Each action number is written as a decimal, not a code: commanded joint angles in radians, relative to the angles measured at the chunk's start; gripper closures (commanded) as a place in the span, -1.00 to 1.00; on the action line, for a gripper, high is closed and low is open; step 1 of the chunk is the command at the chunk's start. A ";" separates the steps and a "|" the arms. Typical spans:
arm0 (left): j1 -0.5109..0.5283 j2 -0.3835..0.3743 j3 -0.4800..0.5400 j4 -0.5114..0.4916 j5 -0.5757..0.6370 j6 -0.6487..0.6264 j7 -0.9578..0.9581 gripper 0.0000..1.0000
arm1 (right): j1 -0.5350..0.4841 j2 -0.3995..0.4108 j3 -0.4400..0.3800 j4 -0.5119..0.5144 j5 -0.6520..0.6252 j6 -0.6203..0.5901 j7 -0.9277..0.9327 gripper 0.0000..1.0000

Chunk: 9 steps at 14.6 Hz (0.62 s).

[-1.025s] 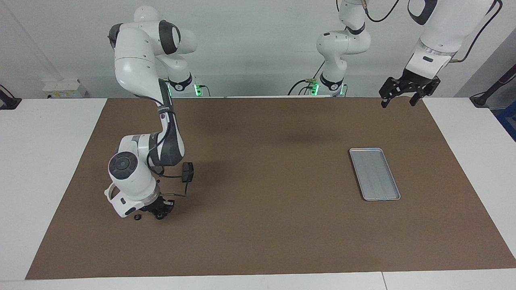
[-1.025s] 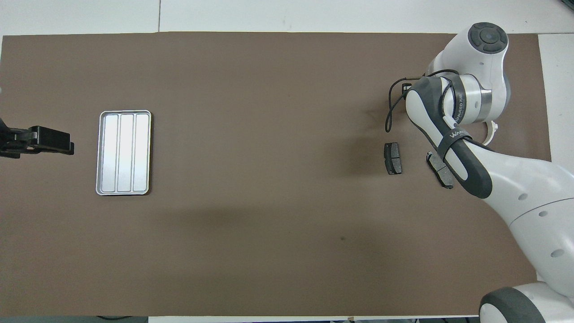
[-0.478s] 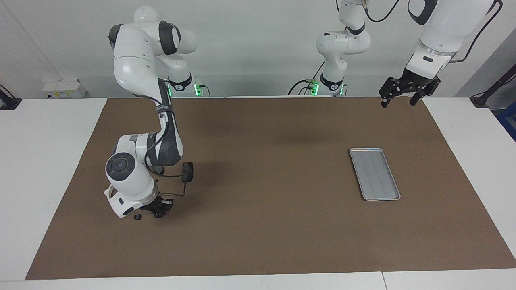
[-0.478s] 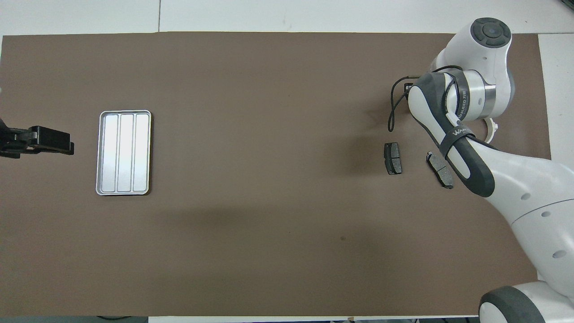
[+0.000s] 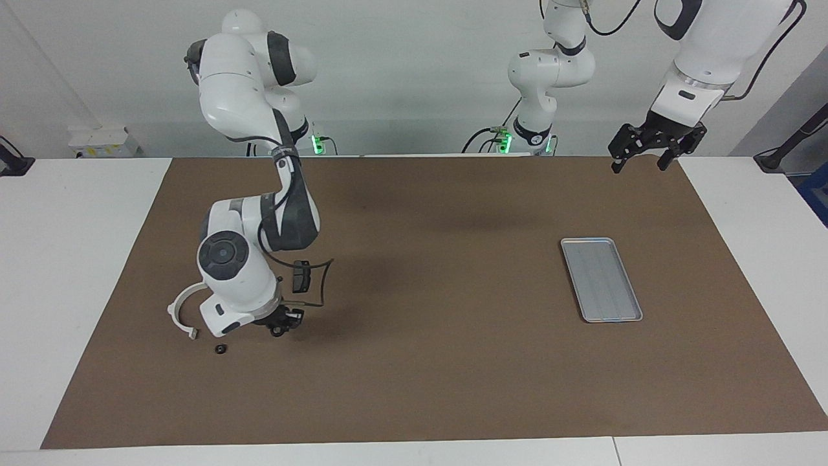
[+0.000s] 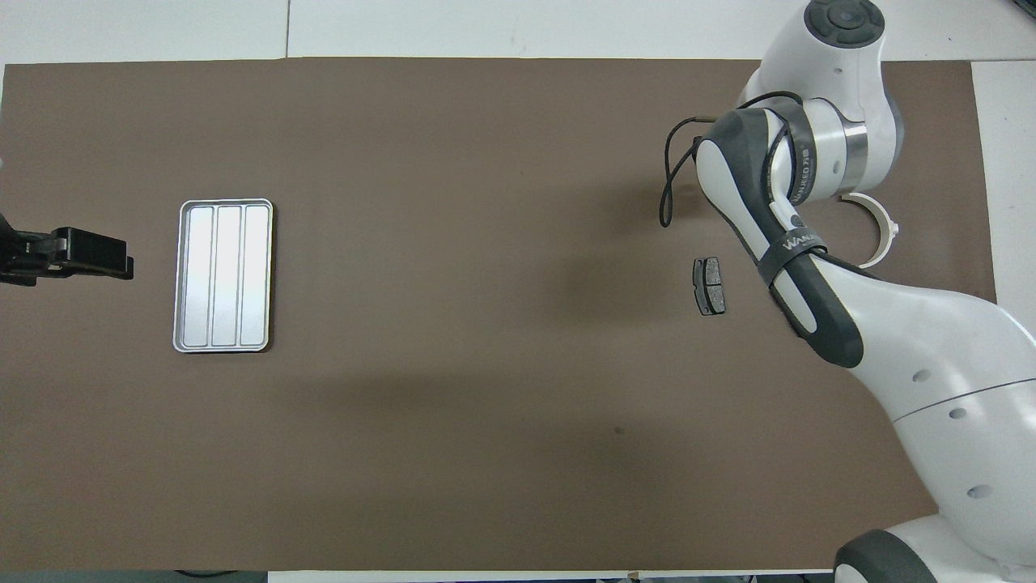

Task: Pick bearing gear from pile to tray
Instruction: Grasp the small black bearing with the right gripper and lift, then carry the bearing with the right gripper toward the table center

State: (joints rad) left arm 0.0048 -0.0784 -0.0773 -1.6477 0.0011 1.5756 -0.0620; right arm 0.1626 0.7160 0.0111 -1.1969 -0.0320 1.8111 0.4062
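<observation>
The right gripper [image 5: 279,329] hangs low over the brown mat [image 5: 427,388] at the right arm's end of the table, raised just off the surface. Its fingers are drawn nearly together, and something small, dark and round seems to sit between the tips, though I cannot tell for sure whether it is one of the bearing gears or only the fingertips themselves.

The pile [image 5: 220,323] lies scattered around those fingers. 1 tiny black round piece [image 5: 220,350] rests on the mat just beside the fingers, toward the right arm's end. A white curved arc [image 5: 181,309] lies near them on the same side, apart from the round piece. 1 dark grey pad [image 5: 299,278] sits close to the fingers, nearer the robots (the arm's wrist hides most of that patch from above, where only this 1 pad shows clearly).

The tray [image 5: 601,279] is well away from the right gripper's fingers, toward the left arm's end of the table. It lies flat, a silver rectangle with 3 lengthwise channels, and nothing is in it.

The left gripper [image 5: 637,164] waits in the air over the middle of the mat's edge at its own end, fingers spread wide, holding nothing.
</observation>
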 commanded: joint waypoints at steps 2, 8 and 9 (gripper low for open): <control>-0.002 -0.011 0.002 0.006 -0.007 -0.020 0.005 -1.00 | 0.101 -0.006 0.003 0.033 0.072 -0.052 0.257 0.57; -0.002 -0.011 0.002 0.006 -0.007 -0.020 0.005 -1.00 | 0.297 -0.012 0.007 0.086 0.089 -0.056 0.650 0.57; -0.002 -0.011 0.002 0.006 -0.007 -0.020 0.005 -1.00 | 0.326 -0.010 0.012 0.111 0.089 -0.059 0.705 0.57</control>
State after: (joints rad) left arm 0.0048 -0.0784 -0.0773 -1.6477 0.0011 1.5756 -0.0620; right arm 0.4592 0.7042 0.0197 -1.1206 0.0341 1.7703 1.0284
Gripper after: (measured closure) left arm 0.000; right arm 0.648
